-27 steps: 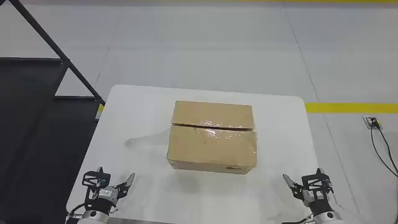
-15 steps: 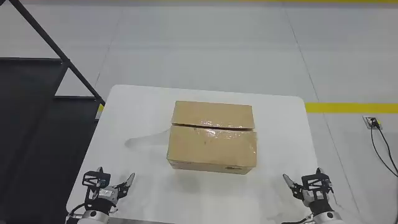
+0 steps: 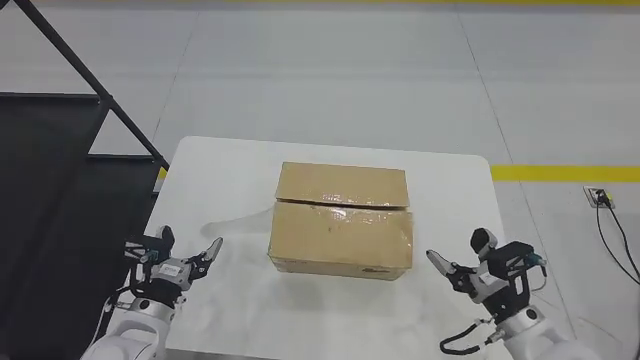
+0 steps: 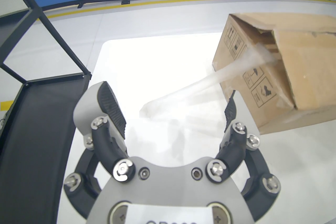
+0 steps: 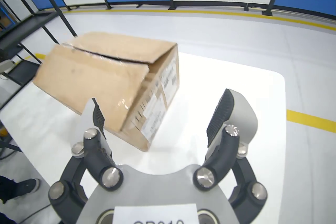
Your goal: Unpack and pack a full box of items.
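**Box shut at table centre, both claws released**

Box (image 3: 342,220) of brown cardboard sits at the middle of the white table (image 3: 230,180) that I work over. Its 2 top flaps are folded down, and a dark seam runs between them from 9 o'clock to 3 o'clock under glossy clear tape. From the side of the box (image 4: 302,70) facing my left arm, a loose tape strip (image 4: 199,86) trails down toward 8 o'clock, and its end lies on the tabletop.

My left gripper (image 3: 188,245) is at 8 o'clock from the box, near the table's front corner. Its left gripper (image 4: 168,96) fingers are spread wide and hold nothing, with the tape's end just beyond them.

My right gripper (image 3: 460,250) is at 4 o'clock from the box, just beside its near corner without touching it. From the wrist, the right gripper (image 5: 160,101) is released too, its ribbed pads apart and facing the labelled end of the box (image 5: 105,78).

A black rack (image 3: 60,160) stands off the table at 9 o'clock.
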Action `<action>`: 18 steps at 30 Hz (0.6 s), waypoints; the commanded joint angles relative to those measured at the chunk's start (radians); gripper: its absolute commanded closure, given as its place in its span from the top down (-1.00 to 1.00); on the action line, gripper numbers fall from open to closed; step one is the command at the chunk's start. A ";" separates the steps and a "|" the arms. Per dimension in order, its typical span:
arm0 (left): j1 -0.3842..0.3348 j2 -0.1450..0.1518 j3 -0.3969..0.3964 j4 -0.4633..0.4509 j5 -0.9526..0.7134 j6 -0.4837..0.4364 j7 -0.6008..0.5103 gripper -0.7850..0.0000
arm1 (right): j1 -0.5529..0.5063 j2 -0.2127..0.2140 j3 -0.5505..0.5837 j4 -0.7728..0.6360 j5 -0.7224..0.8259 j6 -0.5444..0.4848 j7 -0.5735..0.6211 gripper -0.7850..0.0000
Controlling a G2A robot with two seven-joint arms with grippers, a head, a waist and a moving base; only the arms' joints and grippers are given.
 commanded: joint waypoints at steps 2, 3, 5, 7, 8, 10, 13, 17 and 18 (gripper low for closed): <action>-0.004 0.000 -0.001 -0.001 -0.003 -0.006 -0.005 1.00 | 0.000 0.000 -0.001 0.001 -0.001 0.001 -0.003 1.00; -0.004 0.000 -0.001 -0.001 -0.003 -0.006 -0.005 1.00 | 0.000 0.000 -0.001 0.001 -0.001 0.001 -0.003 1.00; -0.004 0.000 -0.001 -0.001 -0.003 -0.006 -0.005 1.00 | 0.000 0.000 -0.001 0.001 -0.001 0.001 -0.003 1.00; -0.004 0.000 -0.001 -0.001 -0.003 -0.006 -0.005 1.00 | 0.000 0.000 -0.001 0.001 -0.001 0.001 -0.003 1.00; -0.004 0.000 -0.001 -0.001 -0.003 -0.006 -0.005 1.00 | 0.000 0.000 -0.001 0.001 -0.001 0.001 -0.003 1.00; -0.004 0.000 -0.001 -0.001 -0.003 -0.006 -0.005 1.00 | 0.000 0.000 -0.001 0.001 -0.001 0.001 -0.003 1.00; -0.027 -0.003 0.016 0.008 -0.075 -0.017 -0.034 1.00 | 0.041 -0.002 -0.030 0.031 0.066 -0.032 0.021 1.00; -0.090 -0.007 0.029 0.027 -0.176 -0.028 -0.085 1.00 | 0.188 -0.003 -0.086 0.135 0.160 -0.062 0.149 1.00; -0.105 -0.007 0.027 0.034 -0.197 -0.036 -0.103 1.00 | 0.229 -0.004 -0.099 0.170 0.202 -0.075 0.187 1.00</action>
